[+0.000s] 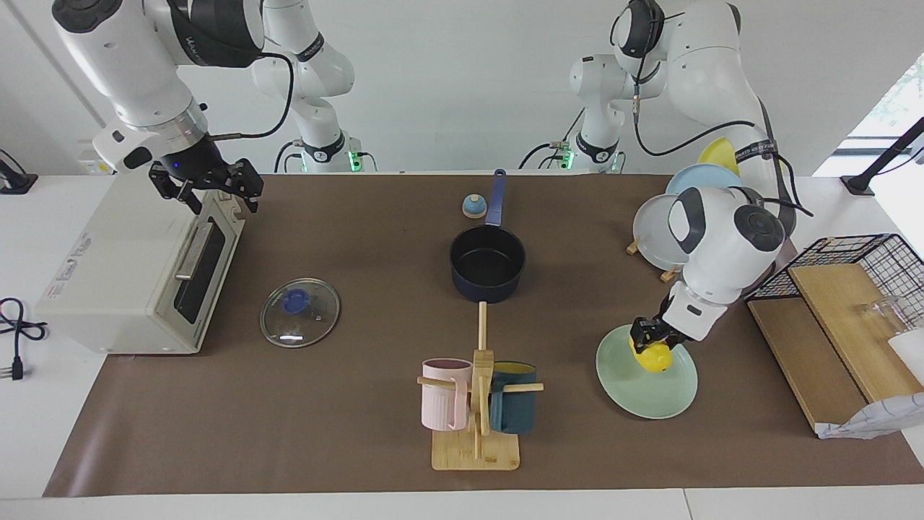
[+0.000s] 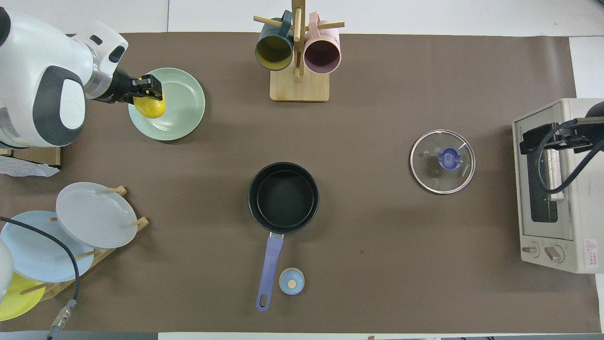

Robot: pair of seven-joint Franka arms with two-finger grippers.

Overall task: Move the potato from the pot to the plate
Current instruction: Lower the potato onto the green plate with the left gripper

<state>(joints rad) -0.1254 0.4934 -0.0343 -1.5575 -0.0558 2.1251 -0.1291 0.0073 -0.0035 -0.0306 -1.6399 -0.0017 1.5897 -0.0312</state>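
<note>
The yellow potato (image 1: 655, 358) hangs in my left gripper (image 1: 652, 341), which is shut on it just over the edge of the mint-green plate (image 1: 650, 396) that lies away from the robots. In the overhead view the potato (image 2: 150, 107) sits under the left gripper (image 2: 147, 89) over the plate (image 2: 181, 101). The navy pot (image 1: 487, 289) stands empty at the table's middle, its blue handle pointing toward the robots; it also shows in the overhead view (image 2: 253, 198). My right gripper (image 1: 209, 189) waits open above the toaster oven.
A glass lid (image 1: 299, 312) lies between the pot and the toaster oven (image 1: 123, 282). A mug rack (image 1: 480, 404) stands farther from the robots than the pot. A small blue dome (image 1: 473, 206) sits by the pot handle. A plate rack (image 1: 660, 235) and a wire basket (image 1: 859, 260) stand at the left arm's end.
</note>
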